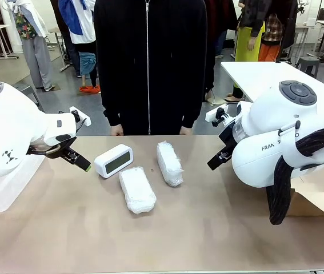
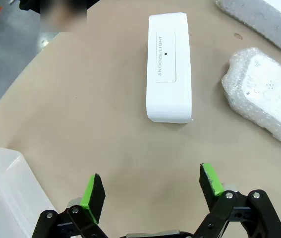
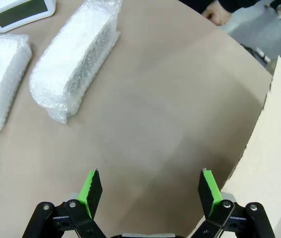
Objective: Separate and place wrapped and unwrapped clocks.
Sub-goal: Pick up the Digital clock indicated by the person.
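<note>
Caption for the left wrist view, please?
Open left gripper above the table, facing the bare white clock; one bubble-wrapped bundle beside it, a second bundle farther off.

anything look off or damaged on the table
Nothing stands out: the clock stands upright, the left bundle and right bundle lie flat beside it, their wrap looks whole as far as shows, and nothing is spilled.

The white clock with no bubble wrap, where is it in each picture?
Front view: bare white clock left of middle, screen facing us.
Left wrist view: bare white clock top middle, seen from above.
Right wrist view: bare white clock in the top left corner, cut off.
Shared landmark: the bubble-wrapped bundle closest to it.
</note>
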Controlling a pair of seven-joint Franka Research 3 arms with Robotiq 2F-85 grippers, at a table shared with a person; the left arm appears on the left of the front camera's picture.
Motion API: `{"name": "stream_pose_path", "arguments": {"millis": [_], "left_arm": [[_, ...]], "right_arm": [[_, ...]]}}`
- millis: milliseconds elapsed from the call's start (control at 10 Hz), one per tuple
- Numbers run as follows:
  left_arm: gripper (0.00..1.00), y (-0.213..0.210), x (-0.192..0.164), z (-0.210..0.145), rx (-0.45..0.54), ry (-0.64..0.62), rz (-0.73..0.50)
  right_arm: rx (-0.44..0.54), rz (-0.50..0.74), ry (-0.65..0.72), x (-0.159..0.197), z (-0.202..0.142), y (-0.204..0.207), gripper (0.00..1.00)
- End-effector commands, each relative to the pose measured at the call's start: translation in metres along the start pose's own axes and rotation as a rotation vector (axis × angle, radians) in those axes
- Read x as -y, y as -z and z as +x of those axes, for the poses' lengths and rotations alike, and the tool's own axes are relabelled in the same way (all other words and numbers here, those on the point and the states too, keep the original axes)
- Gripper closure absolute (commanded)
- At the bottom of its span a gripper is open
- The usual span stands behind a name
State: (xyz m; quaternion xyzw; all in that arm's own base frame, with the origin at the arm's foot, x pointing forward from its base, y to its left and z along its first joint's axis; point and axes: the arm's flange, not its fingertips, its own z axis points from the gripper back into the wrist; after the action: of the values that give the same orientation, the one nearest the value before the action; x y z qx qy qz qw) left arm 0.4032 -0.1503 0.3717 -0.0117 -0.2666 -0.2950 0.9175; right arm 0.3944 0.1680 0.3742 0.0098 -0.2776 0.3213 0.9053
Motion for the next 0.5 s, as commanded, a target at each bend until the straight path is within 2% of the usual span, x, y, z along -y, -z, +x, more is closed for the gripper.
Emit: {"name": "stream_pose_path", "arguments": {"millis": [0, 400], "left_arm": [[0.0, 0.0, -0.0001, -0.0001, 0.0, 0.0, 0.0], [0.0, 0.0, -0.0001, -0.0001, 0.0, 0.0, 0.0]], "right_arm": [[0.0, 0.0, 0.001, 0.0002, -0.0001, 0.0, 0.0], [0.0, 0.0, 0.0, 0.0, 0.0, 0.0, 0.0]]}}
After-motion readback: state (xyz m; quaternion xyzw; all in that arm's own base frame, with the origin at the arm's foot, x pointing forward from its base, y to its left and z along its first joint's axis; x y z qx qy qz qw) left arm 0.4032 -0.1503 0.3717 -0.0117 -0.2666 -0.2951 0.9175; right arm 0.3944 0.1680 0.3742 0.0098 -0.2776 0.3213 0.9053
